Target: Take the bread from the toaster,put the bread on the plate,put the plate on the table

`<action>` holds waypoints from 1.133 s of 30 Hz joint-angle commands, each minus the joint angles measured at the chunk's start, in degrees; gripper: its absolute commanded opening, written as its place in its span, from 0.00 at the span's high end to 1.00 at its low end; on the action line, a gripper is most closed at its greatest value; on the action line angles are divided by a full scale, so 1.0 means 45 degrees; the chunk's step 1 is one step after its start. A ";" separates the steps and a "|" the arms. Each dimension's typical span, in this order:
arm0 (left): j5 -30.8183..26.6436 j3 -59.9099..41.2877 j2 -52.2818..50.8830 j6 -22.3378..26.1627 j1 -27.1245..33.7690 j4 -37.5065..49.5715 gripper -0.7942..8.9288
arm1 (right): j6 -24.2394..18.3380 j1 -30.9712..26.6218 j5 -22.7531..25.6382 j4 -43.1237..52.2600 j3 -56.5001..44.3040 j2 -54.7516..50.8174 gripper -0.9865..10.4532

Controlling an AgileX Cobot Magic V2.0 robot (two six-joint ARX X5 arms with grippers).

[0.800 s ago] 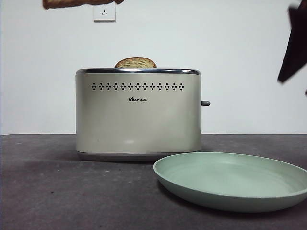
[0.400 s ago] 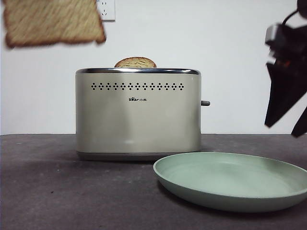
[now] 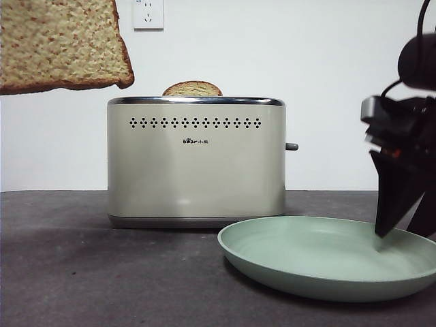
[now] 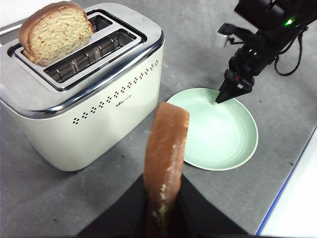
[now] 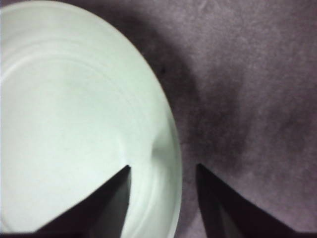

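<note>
inspector: your left gripper [image 4: 162, 210] is clamped on the bread [image 3: 61, 44], held high, clear of the toaster [image 3: 196, 160], ready to carry to the plate [image 3: 327, 257]

operator: and the right?

inspector: your right gripper [image 5: 163, 171] is spread astride the plate rim, one jaw inside, one over the table [image 3: 82, 272], apparently to grip it

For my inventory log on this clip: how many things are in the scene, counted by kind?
Bread slices: 2, one held in the left gripper as the bread, one other slice in the toaster
Toasters: 1, the toaster
Plates: 1, the plate, right gripper straddling its rim
Total: 4
</note>
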 commanded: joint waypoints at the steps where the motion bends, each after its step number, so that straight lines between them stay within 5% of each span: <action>1: 0.0029 0.0136 0.0039 -0.0175 -0.0058 0.0073 0.91 | -0.0102 0.0053 0.0053 0.0126 0.0204 0.0471 0.80; 6: 0.0228 0.0136 0.0044 -0.0335 -0.0058 0.0078 0.91 | -0.0199 0.0053 0.0044 0.0238 0.0204 0.0602 0.92; 15: 0.1598 0.0136 0.0155 -0.0699 -0.0058 0.0204 0.91 | -0.0170 0.0194 -0.1205 0.0219 0.0204 0.0282 0.91; 34: 0.6203 0.0136 0.5119 -0.0855 -0.0253 0.1690 0.91 | 0.2025 0.3793 -0.1443 0.1511 0.0204 -0.2555 0.91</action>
